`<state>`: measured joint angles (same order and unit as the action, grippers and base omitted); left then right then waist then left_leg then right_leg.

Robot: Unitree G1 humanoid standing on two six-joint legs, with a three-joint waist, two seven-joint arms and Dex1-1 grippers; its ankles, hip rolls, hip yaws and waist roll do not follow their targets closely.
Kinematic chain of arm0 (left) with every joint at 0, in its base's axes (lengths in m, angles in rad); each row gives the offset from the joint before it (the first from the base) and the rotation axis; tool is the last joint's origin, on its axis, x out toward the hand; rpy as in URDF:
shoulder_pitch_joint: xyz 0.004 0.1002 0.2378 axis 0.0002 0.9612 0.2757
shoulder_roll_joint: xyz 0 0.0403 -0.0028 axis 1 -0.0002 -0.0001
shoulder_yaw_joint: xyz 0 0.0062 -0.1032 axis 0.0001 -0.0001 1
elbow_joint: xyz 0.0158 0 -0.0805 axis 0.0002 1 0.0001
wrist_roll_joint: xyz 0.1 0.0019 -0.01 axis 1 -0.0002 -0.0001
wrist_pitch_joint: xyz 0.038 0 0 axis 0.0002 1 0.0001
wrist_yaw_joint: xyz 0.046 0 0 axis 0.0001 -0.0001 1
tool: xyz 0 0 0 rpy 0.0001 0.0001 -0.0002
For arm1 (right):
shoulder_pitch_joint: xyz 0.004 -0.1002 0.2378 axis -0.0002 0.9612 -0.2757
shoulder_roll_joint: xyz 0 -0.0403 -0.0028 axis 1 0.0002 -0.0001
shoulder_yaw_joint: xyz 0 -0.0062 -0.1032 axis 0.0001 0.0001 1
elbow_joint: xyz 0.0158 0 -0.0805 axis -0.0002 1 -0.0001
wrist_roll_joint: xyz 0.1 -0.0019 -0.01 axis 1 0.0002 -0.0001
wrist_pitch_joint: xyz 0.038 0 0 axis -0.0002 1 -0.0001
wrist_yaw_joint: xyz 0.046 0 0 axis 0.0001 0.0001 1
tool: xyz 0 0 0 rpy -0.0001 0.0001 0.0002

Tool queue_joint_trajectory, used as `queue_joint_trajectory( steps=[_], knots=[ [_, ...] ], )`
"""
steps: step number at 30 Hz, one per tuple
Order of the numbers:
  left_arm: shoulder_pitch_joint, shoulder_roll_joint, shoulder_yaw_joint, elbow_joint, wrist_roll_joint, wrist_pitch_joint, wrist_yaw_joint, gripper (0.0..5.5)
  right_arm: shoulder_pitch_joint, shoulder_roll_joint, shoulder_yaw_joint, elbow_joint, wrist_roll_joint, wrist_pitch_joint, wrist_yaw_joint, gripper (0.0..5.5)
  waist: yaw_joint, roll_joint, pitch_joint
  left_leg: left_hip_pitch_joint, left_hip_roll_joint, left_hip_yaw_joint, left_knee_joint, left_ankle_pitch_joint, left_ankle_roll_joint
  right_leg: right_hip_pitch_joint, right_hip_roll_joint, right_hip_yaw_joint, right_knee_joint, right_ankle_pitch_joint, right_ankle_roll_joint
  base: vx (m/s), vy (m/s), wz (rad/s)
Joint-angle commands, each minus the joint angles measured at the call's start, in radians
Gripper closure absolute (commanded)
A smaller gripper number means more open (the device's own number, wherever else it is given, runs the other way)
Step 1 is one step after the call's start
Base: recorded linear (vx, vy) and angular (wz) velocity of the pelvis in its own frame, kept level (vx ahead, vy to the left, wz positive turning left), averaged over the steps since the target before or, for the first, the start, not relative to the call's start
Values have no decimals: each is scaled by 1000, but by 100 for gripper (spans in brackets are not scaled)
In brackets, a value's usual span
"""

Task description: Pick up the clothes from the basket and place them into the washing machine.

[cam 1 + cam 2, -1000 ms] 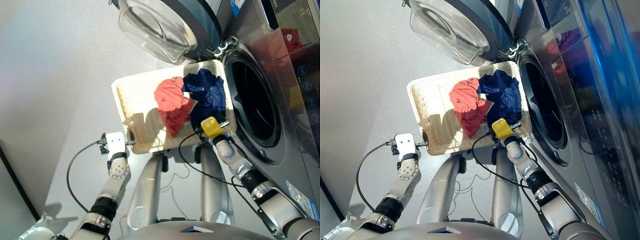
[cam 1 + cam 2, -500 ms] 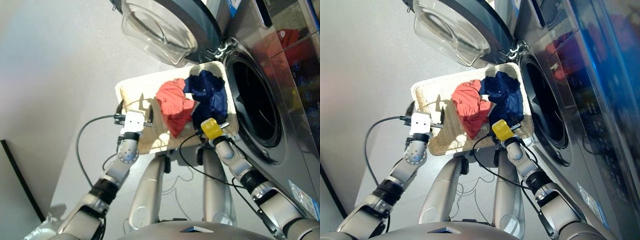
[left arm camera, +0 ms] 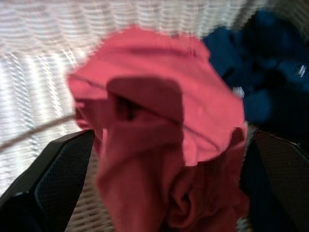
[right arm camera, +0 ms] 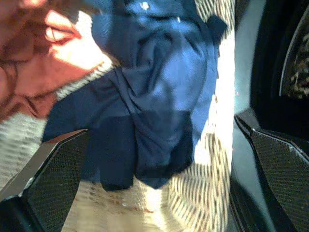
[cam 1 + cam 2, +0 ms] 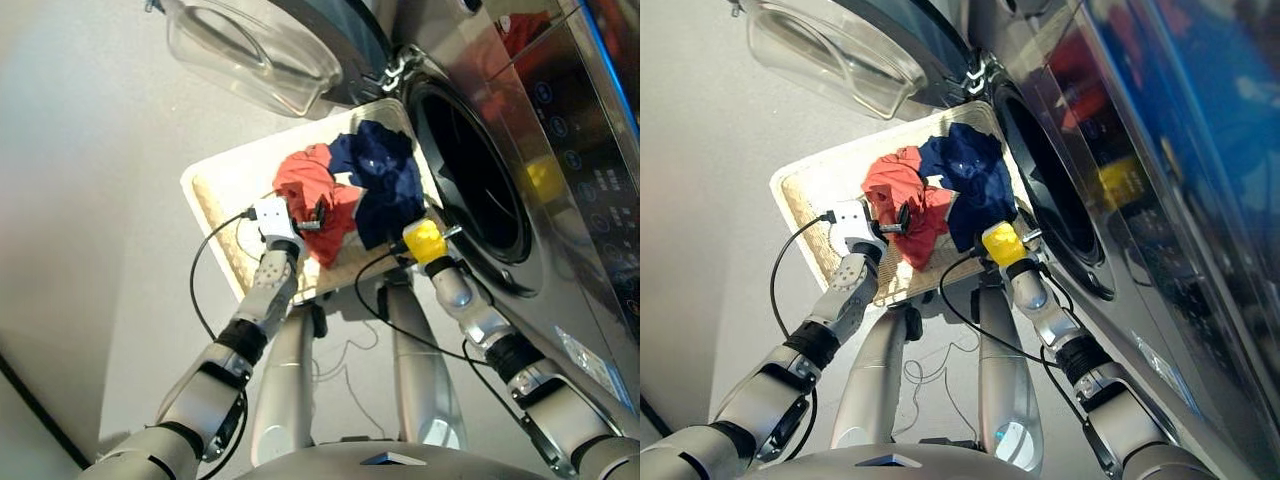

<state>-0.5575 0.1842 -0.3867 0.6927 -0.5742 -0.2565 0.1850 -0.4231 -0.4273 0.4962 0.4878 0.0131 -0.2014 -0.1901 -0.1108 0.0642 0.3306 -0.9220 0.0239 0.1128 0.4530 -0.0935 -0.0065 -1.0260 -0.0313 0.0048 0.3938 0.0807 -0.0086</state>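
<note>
Cream basket (image 5: 215, 195) at frame centre on the floor, just beside the washing machine (image 5: 520, 170) with its door (image 5: 250, 50) swung open at upper left; red garment (image 5: 312, 195) and navy garment (image 5: 385, 185) heaped together inside, touching. Left gripper (image 5: 318, 216) over the red cloth, fingers spread apart around it in the wrist view. Right gripper (image 4: 154, 193) near the basket's lower right edge over the navy cloth, fingers wide apart, holding nothing.
</note>
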Motion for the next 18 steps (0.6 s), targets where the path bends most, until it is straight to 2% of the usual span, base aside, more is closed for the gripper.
queue_joint_trajectory(
  steps=[1,6,13,18],
  knots=[
    [-37,41,20,15,32,-13,-3,0,-11,18,-12,-138,1,-45,-4,0,-9,-29,10,-85,15,-43,77,-21,6,-10,0,-28,85,-90,69,-24,21,-191],
    [-90,61,40,70,61,-5,29,0,-30,28,-24,-218,17,-62,-16,0,-28,-50,36,-171,30,-36,161,-48,11,-89,9,-23,146,-98,68,-10,4,-26],
    [-137,82,80,105,39,-6,47,0,-38,45,-24,-257,34,-74,-22,0,-41,-67,49,-276,38,-35,270,-79,14,-188,29,-29,228,-107,67,0,0,0],
    [-178,95,110,149,16,2,43,0,-25,51,-23,-256,52,-79,-11,0,-49,-72,48,-319,38,-37,300,-87,19,-229,28,-33,251,-108,66,0,0,0]
  ],
)
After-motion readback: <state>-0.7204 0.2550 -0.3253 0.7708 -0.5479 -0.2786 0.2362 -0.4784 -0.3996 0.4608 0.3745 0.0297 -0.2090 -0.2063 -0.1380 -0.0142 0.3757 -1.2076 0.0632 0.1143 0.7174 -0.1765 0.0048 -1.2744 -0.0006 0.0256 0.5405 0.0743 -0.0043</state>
